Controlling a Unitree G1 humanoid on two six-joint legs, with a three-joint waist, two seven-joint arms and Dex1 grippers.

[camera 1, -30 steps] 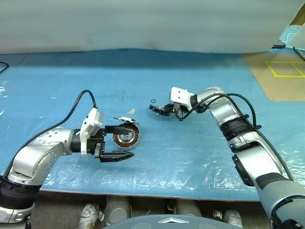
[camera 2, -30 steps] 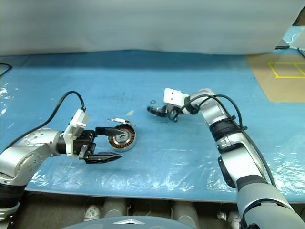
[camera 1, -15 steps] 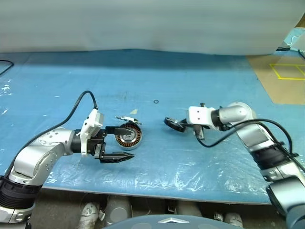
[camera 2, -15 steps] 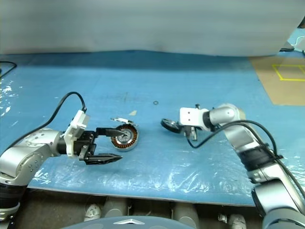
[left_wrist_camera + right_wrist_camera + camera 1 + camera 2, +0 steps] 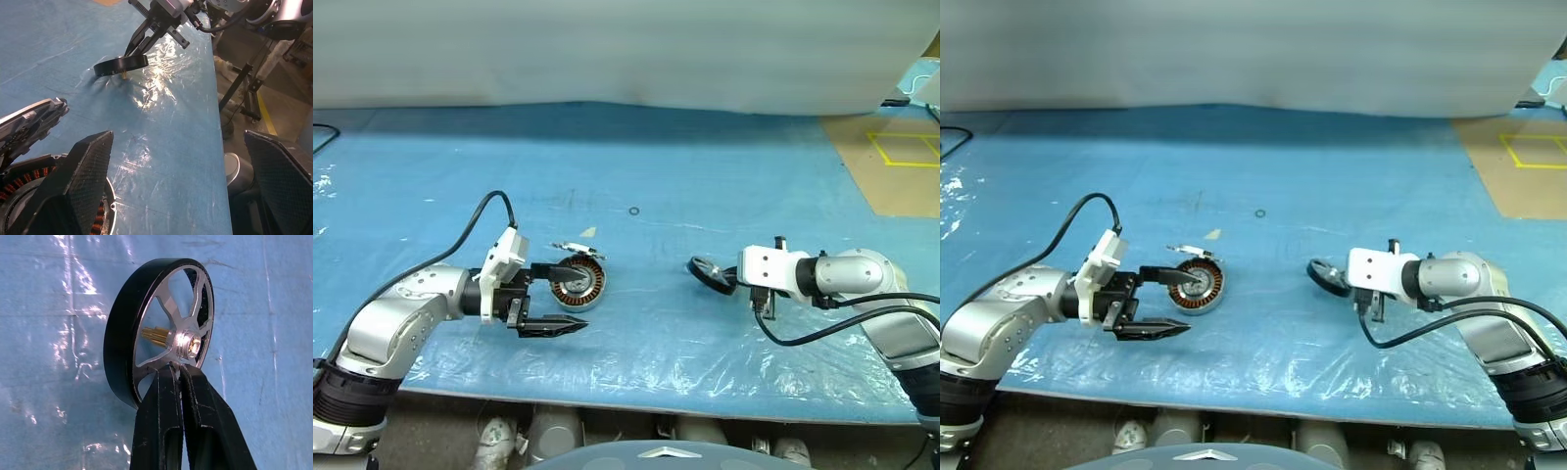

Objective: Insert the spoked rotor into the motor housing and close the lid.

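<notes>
The motor housing, a silver cup with copper windings, rests on the blue table cover. Its lid stands open at the far edge. My left gripper is open, one black finger reaching over the housing, the other in front of it; I cannot tell whether they touch it. To the right, my right gripper is shut on the spoked rotor and holds it just above the cover. In the right wrist view the fingers pinch a silver spoke of the rotor beside its hub.
A tiny black ring lies farther back on the cover. Wrinkled clear film covers the near strip up to the table's front edge. Brown flooring with yellow tape lies at the far right.
My right arm has drawn back to the right and nearer, carrying the rotor away from the black ring. The left gripper and the housing have stayed put.
</notes>
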